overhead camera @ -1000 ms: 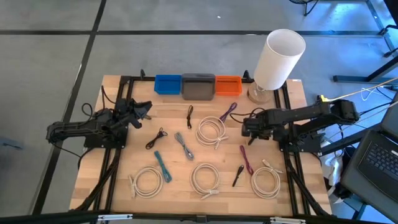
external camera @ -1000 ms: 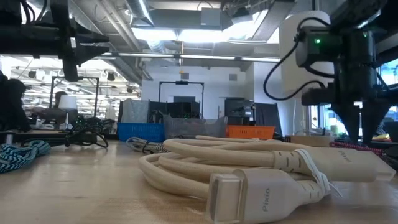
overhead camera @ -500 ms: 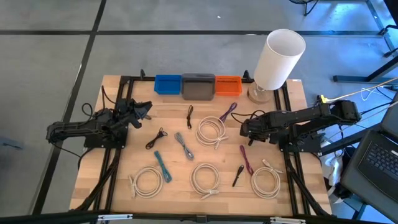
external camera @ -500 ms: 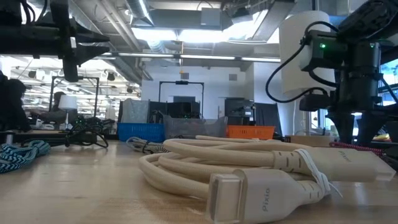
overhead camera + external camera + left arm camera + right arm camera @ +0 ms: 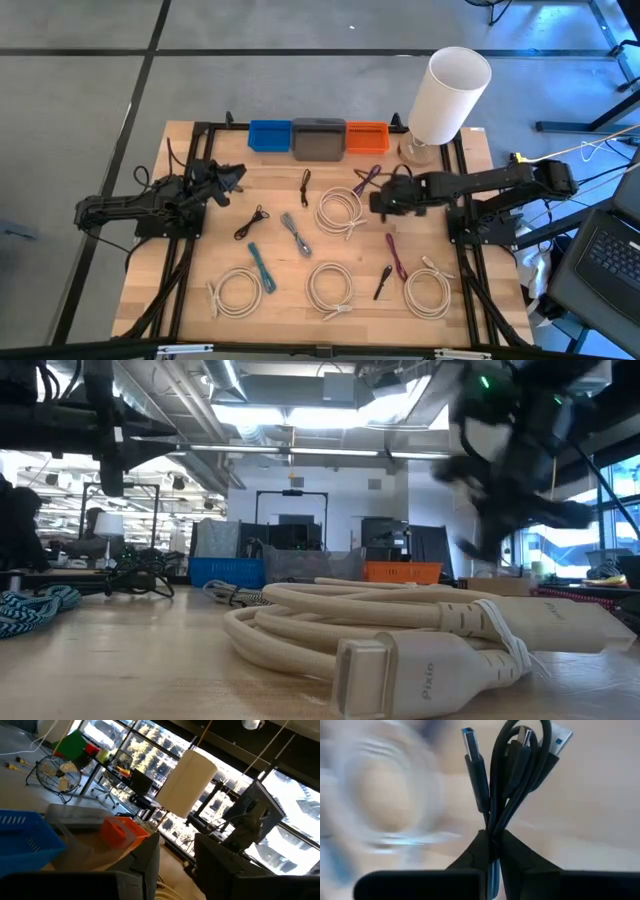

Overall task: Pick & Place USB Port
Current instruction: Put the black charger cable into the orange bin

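Observation:
In the right wrist view a black USB cable (image 5: 512,765), folded into a bundle with blue-tongued plugs at its free ends, sticks out past my right gripper (image 5: 492,839), which is shut on it. In the high view that gripper (image 5: 383,201) hangs over the table's right half, next to a cream coil (image 5: 340,212). My left gripper (image 5: 234,177) waits open at the table's left, well above the wood. Against the far edge stand a blue bin (image 5: 269,135), a grey bin (image 5: 318,138) and an orange bin (image 5: 367,135). My right gripper pinches the folded bundle of the black cable between its two fingers, at the bend where several strands run together (image 5: 493,822). The fingers slant down from the table's right side. The plugs (image 5: 472,740) stand out beyond the fingertips, and the bundle looks lifted off the wood.
Several cream coils (image 5: 330,287), a purple cable (image 5: 396,255), teal cables (image 5: 262,267) and short black cables (image 5: 252,222) lie spread over the wood. A tall white cylinder (image 5: 448,92) stands at the far right corner. The low view looks past a cream cable (image 5: 400,630).
My right gripper has risen and swung toward the table's left, tipping less steeply downward, and the black cable has come up with it. The move is fast: the last low and wrist views are blurred.

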Controlling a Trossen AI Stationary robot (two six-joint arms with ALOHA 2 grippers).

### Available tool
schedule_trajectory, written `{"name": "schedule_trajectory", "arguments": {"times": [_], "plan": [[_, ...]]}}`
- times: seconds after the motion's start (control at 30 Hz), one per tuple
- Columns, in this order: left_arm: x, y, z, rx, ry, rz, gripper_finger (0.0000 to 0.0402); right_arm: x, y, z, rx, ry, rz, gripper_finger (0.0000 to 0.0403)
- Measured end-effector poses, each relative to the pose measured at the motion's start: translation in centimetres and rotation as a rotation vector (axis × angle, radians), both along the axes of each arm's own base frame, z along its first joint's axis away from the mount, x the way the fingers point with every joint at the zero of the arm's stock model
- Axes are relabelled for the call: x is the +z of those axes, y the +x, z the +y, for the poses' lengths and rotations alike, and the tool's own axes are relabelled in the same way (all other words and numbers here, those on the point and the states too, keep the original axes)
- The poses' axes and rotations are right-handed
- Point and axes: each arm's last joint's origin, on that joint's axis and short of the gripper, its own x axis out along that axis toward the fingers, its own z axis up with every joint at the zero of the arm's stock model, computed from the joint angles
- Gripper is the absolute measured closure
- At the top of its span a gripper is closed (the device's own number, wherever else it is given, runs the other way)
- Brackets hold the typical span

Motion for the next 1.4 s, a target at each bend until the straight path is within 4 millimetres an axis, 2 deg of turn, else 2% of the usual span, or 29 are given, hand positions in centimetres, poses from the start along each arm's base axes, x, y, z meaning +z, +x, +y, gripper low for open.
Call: {"name": "schedule_trajectory", "arguments": {"times": [0.33, 0.6, 0.77, 0.9, 1.0, 1.1, 1.23, 1.4], "plan": [[0.1, -0.2, 0.2, 0.081, -0.035, -0.025, 0.0288, 8.2, 3.5, -2.1, 0.160, -0.402, -0.178, 0.0382], [0.1, -0.1, 0.2, 0.073, -0.056, -0.039, 0.0288, 13.9, 4.5, -5.3, 0.280, -0.692, -0.255, 0.0382], [0.0, -0.1, 0.2, 0.076, -0.050, -0.025, 0.0288, 18.2, 5.1, -6.5, 0.443, -0.981, -0.303, 0.0382], [0.0, -0.2, 0.2, 0.090, -0.046, -0.021, 0.0288, 20.6, 6.4, -6.9, 0.594, -1.168, -0.232, 0.0382], [0.0, -0.2, 0.3, 0.111, -0.041, -0.016, 0.0288, 20.6, 8.3, -7.8, 0.736, -1.218, -0.087, 0.0382], [0.0, -0.2, 0.3, 0.128, -0.038, -0.013, 0.0288, 19.2, 10.2, -9.8, 0.850, -1.159, 0.123, 0.0382], [0.0, -0.2, 0.3, 0.127, -0.048, -0.020, 0.0288, 16.3, 12.0, -14.2, 0.933, -0.959, 0.399, 0.0382], [0.0, -0.2, 0.3, 0.125, -0.059, -0.028, 0.0288, 12.6, 13.0, -19.6, 1.007, -0.657, 0.496, 0.0382]]}}
